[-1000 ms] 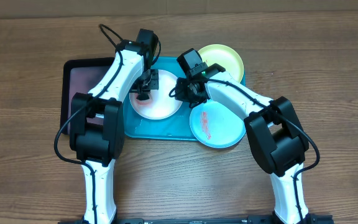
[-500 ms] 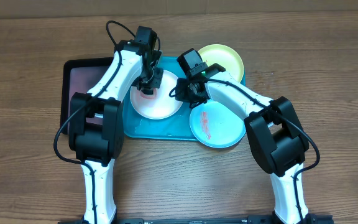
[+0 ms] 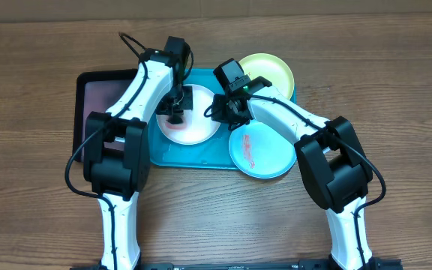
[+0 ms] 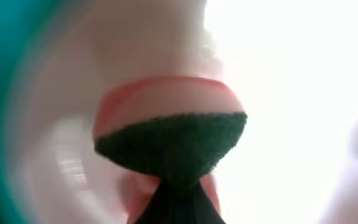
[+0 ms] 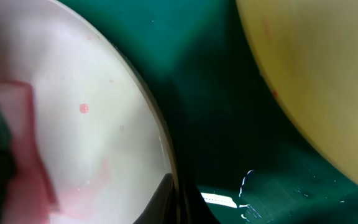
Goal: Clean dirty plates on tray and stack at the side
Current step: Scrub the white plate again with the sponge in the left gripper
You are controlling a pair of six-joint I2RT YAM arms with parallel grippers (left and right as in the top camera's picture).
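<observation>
The white plate lies on the turquoise tray with a pink-red smear at its left. My left gripper is shut on a sponge, green pad over a pink body, and presses it onto the white plate. The right gripper is shut on that plate's right rim, one finger on each side of the edge. A yellow-green plate sits at the tray's far right corner. The light blue plate, streaked red, overhangs the tray's near right edge.
A black tray with a pinkish inside stands left of the turquoise tray, partly under my left arm. In the right wrist view the yellow-green plate lies close across a strip of tray floor. Bare wooden table surrounds both trays.
My left gripper slid the sponge toward the plate's far edge, then back toward its left middle. The right gripper has kept still on the rim.
</observation>
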